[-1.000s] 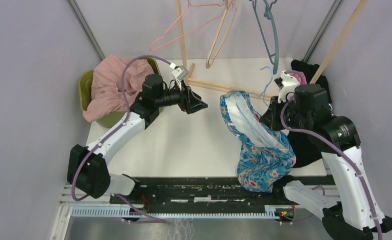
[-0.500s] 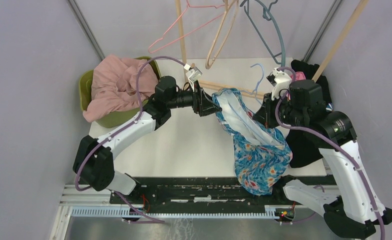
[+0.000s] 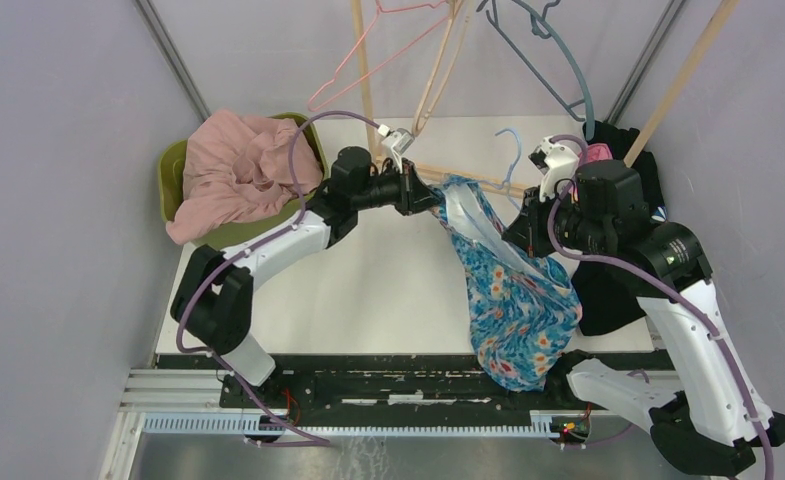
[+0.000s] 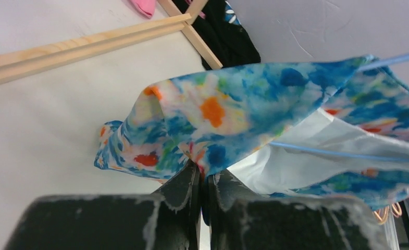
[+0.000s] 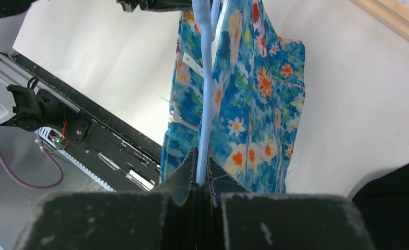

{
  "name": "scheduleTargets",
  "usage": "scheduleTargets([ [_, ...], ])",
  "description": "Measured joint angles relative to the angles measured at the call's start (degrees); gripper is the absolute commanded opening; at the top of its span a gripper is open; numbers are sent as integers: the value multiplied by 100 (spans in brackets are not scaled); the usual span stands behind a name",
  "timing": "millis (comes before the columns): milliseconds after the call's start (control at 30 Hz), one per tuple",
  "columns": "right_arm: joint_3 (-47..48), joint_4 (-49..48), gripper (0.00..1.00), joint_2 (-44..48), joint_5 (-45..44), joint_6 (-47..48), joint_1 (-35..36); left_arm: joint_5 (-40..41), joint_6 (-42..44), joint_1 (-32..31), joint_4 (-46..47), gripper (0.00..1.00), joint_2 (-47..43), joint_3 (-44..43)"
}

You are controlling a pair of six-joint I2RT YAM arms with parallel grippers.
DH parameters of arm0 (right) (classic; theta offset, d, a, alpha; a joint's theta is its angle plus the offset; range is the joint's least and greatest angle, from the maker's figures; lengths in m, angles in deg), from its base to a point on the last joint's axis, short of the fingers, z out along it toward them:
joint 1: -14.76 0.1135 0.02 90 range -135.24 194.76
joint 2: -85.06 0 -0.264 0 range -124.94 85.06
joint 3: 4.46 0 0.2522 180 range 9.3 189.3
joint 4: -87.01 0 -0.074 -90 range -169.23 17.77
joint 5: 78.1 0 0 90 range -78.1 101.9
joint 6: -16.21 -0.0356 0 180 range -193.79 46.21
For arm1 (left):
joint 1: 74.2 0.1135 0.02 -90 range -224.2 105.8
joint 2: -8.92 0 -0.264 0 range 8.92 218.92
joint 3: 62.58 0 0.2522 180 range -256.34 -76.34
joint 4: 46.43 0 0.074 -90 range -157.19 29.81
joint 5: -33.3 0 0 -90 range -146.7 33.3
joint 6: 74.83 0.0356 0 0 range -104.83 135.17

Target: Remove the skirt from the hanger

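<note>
The left gripper (image 4: 202, 174) has advanced to the skirt (image 3: 513, 300) and pinched its waistband edge, the right gripper (image 5: 202, 169) clamps the blue hanger (image 5: 206, 94), and the skirt, hanging between both, is threaded on it: removal not yet done.

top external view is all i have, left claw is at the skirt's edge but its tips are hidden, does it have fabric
observer: Yes. In the left wrist view the left claw is shut on a fold of the skirt, pinching its floral outer cloth.
operator: and the right claw, cloth or hanger
observer: Hanger. In the right wrist view the right claw is shut on the pale blue hanger alone, and the skirt hangs beyond its tips.
</note>
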Motion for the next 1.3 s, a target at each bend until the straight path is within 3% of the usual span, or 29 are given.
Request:
scheduleTargets([
  [200,-354,-46,1,149,-28,37,2,339,479,146,-1150,12,0,-1001],
  [433,-780,-507,1,160,-66,208,22,59,935,680,-2225,13,22,-2306],
  [667,-798,-573,1,157,-59,356,33,-693,1123,1012,-2367,12,697,-2498],
  [933,-675,81,0,157,-184,525,31,-1513,1344,1038,-2658,12,1849,-2728],
  [1300,490,380,1,229,-765,833,33,-1742,1480,1508,-2667,11,1965,-2568],
])
